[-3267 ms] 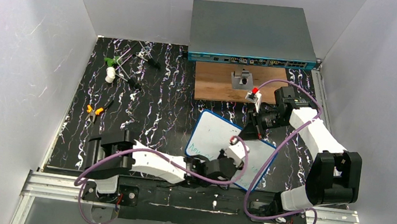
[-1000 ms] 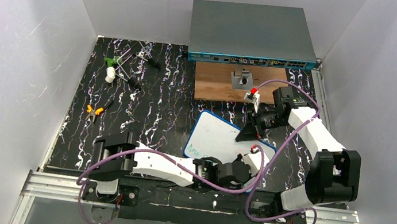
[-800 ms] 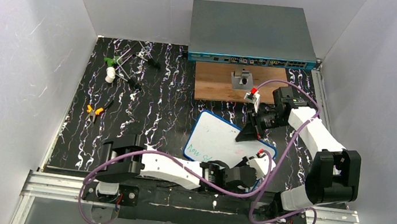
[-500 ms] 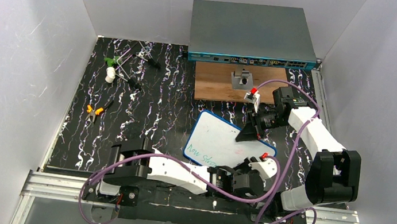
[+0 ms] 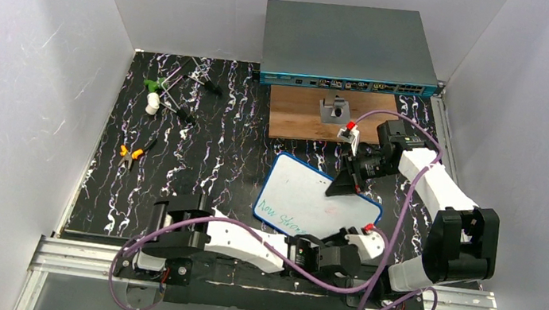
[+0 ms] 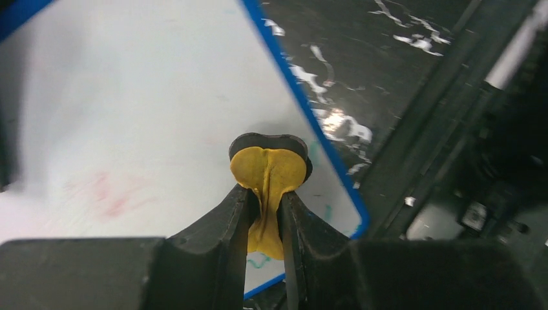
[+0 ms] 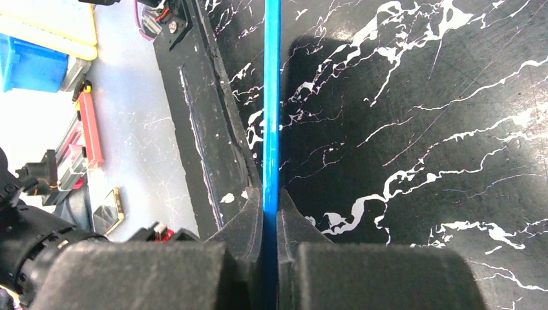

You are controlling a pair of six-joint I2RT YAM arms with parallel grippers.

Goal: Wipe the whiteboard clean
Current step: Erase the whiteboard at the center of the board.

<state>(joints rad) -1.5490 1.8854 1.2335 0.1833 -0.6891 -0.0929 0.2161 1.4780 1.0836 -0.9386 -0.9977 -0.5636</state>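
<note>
Seemingly soft yellow wad [image 6: 268, 169] tight in left end effector [image 6: 267, 195], blue whiteboard [image 5: 300, 192] rim tight in right end effector [image 7: 270, 201].

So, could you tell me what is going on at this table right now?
Two robot arms are cleaning the whiteboard. The right claw is shut on the board's blue rim at its far edge, steadying it. The left claw pinches a yellow wiping pad at a near corner of the board. That part still has green marks and a faint red smudge, while green writing is left along the near left edge.
</note>
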